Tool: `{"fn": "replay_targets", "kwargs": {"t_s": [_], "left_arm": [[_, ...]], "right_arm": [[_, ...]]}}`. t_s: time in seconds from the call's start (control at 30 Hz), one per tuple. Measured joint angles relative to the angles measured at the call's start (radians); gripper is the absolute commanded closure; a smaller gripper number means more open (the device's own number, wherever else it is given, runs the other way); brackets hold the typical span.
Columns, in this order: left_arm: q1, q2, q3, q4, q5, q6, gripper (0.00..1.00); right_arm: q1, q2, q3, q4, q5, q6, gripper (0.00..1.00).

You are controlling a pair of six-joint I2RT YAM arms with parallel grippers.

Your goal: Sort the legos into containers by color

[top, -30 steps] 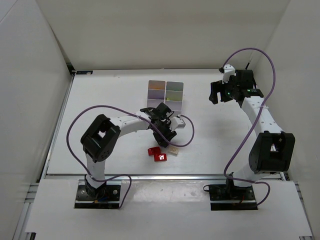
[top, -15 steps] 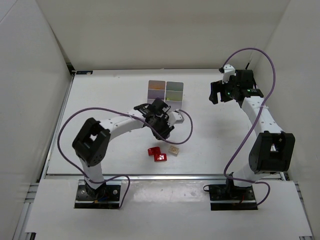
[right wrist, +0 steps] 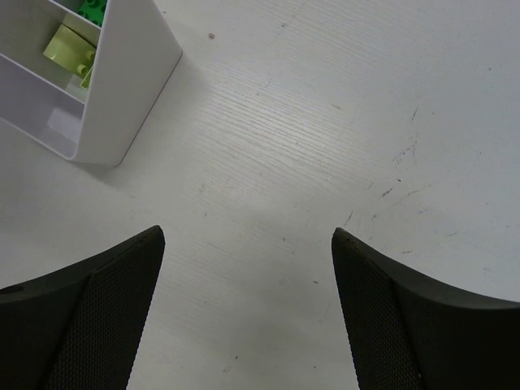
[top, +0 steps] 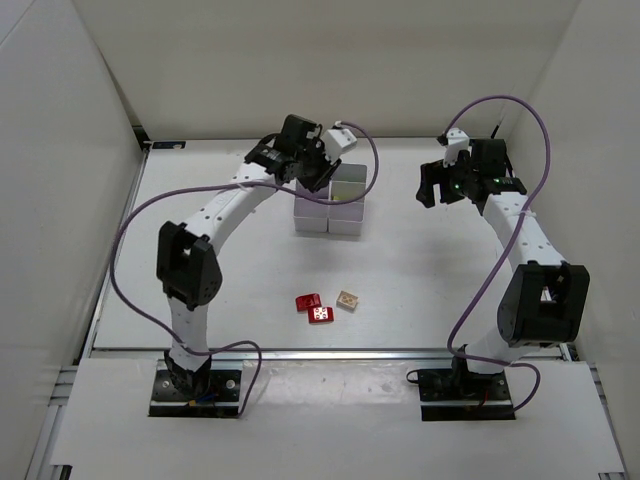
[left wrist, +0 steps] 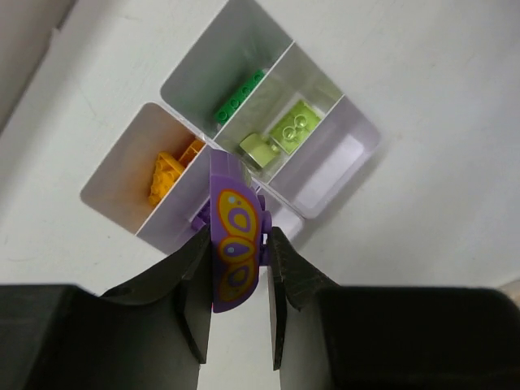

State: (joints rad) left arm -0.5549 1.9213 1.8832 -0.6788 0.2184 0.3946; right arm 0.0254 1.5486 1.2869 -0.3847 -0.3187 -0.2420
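Swung over the containers (left wrist: 244, 41), the left gripper (left wrist: 237, 253) is now clamped on a purple brick (left wrist: 234, 219); an orange brick (left wrist: 171, 166), a green brick (left wrist: 240, 93) and lime bricks (left wrist: 288, 130) are held in separate compartments. The right gripper (right wrist: 245, 237) is spread open.

Illumination: bright, even, diffuse, from above. Shadows: faint, soft-edged, beside the containers (right wrist: 130, 73) on the table (right wrist: 325, 122). Glare: mild washout on white surfaces. Focus: sharp overall; wrist-view foreground dark, slightly soft.
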Motion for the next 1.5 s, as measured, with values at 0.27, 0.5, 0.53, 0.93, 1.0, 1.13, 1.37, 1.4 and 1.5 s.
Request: {"fn": "replay_targets", "kwargs": {"t_s": [0.27, 0.5, 0.53, 0.93, 1.0, 1.13, 1.37, 1.4, 1.5], "left_arm": [[0.011, 0.253, 0.085, -0.049, -0.046, 0.025, 0.82], [0.031, 0.265, 0.148, -0.056, -0.054, 0.014, 0.82], [0.037, 0.266, 0.148, -0.058, -0.054, 0.01, 0.82], [0.063, 0.267, 0.148, -0.062, -0.059, 0.004, 0.44], [0.063, 0.267, 0.148, -0.062, -0.062, 0.006, 0.42], [0.063, 0.267, 0.136, -0.06, -0.061, 0.009, 0.41], [0.105, 0.186, -0.013, 0.037, 0.005, -0.113, 0.4], [0.12, 0.156, -0.034, 0.057, 0.011, -0.148, 0.4], [0.169, 0.042, -0.062, 0.12, 0.003, -0.26, 0.31]], "right_arm": [[0.0, 0.012, 0.0, 0.002, -0.002, 0.0, 0.13], [0.0, 0.014, 0.001, 0.002, -0.003, 0.0, 0.13], [0.0, 0.014, 0.001, 0.003, -0.004, 0.0, 0.13], [0.0, 0.033, 0.014, 0.003, -0.006, -0.001, 0.13], [0.0, 0.033, 0.014, 0.003, -0.006, -0.001, 0.13], [0.0, 0.033, 0.014, 0.003, -0.007, -0.001, 0.13], [0.021, 0.032, 0.015, -0.021, -0.045, -0.081, 0.18], [0.039, 0.032, 0.015, -0.037, -0.053, -0.117, 0.18], [0.153, 0.008, -0.013, -0.09, -0.082, -0.224, 0.18]]}}
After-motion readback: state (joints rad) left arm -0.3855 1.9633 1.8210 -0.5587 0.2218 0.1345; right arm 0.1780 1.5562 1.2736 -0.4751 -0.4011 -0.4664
